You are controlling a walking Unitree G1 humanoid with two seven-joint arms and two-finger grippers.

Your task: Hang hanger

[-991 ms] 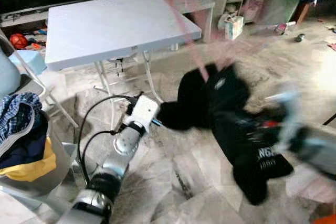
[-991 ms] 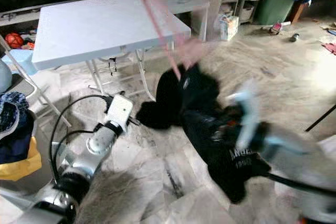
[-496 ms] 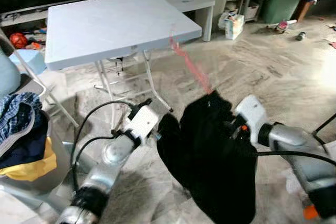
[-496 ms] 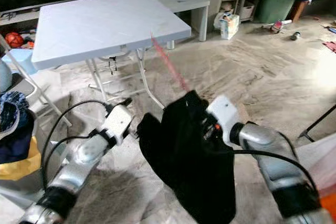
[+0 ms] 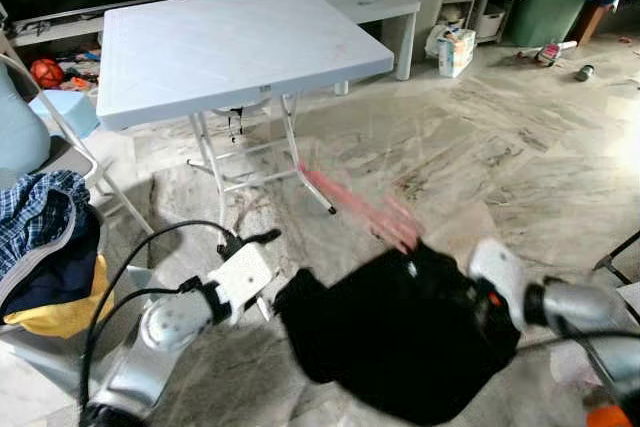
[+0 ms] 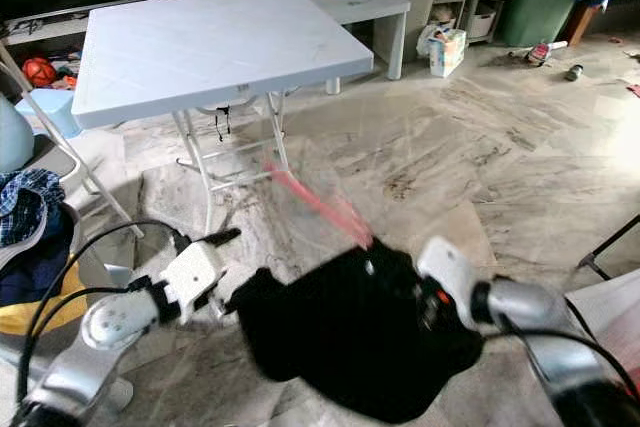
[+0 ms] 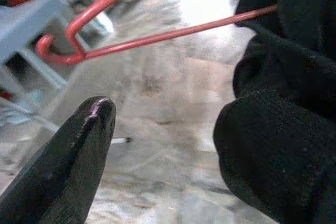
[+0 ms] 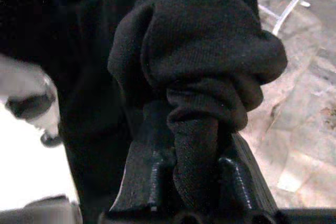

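Right claw (image 8: 197,174) clamped on black garment (image 5: 400,332), red hanger (image 7: 131,30) inside it; left claw (image 5: 262,304) open beside. Nothing hung yet.

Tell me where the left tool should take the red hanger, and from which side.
Probably the bare red hanger wire just below its hook, approached from the robot's left: that thin stretch juts clear of the black garment, which the right tool already clamps.

A red hanger (image 7: 131,35) pokes from black cloth (image 7: 283,129), apparently beyond one black finger (image 7: 68,166).
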